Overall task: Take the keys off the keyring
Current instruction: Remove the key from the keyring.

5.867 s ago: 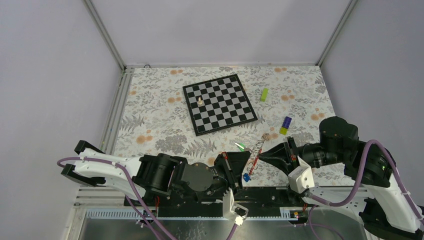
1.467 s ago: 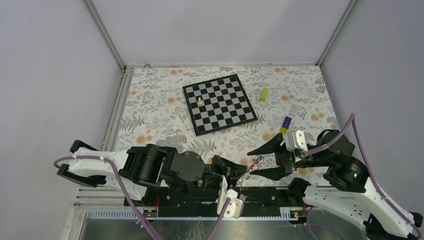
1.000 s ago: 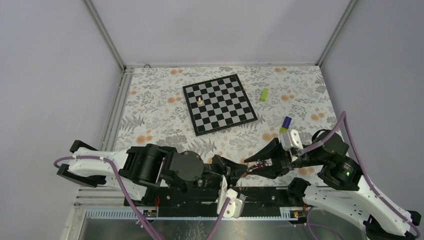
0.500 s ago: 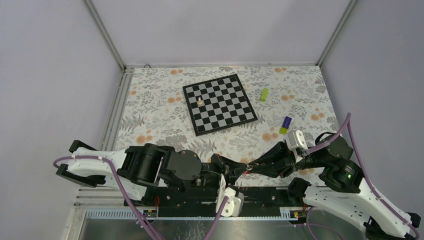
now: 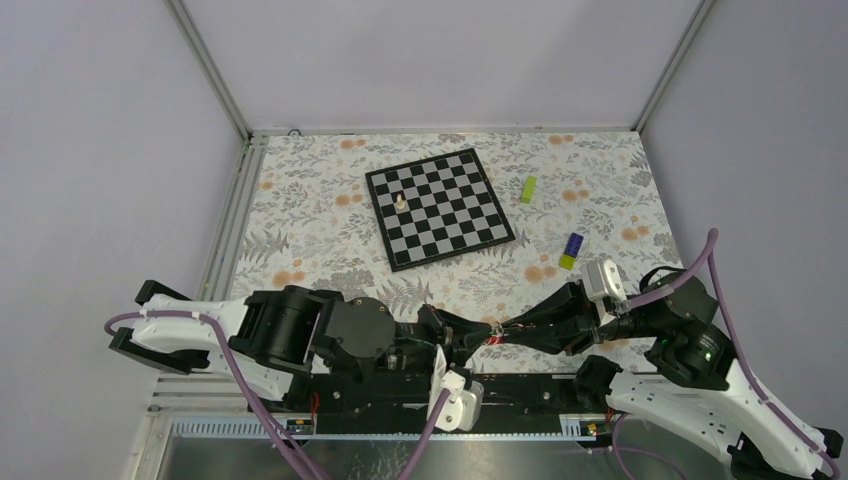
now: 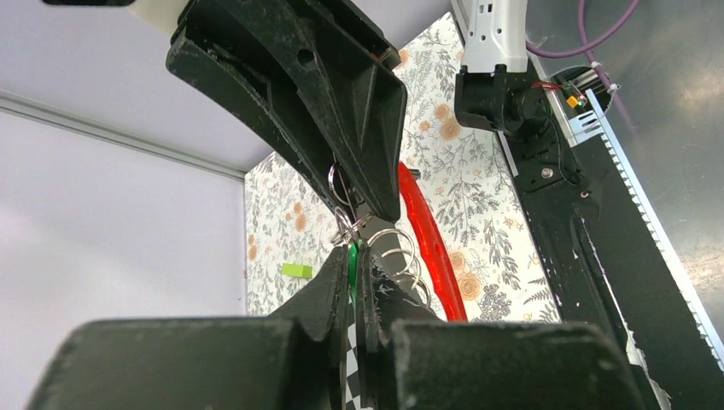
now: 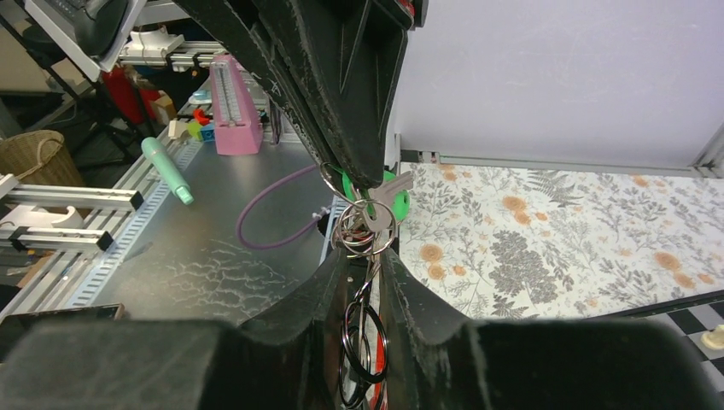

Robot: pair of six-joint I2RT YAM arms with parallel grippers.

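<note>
Keyring in right hand, green key in left hand

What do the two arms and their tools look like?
The left arm and right arm have white links, round black joints and a purple cable. The left tool and right tool each have two black tapered fingers. A green light shows on the right arm.

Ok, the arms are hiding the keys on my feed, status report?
Left gripper shut on green key. Right gripper shut on keyring. Key not yet off. Nothing in the way.
</note>
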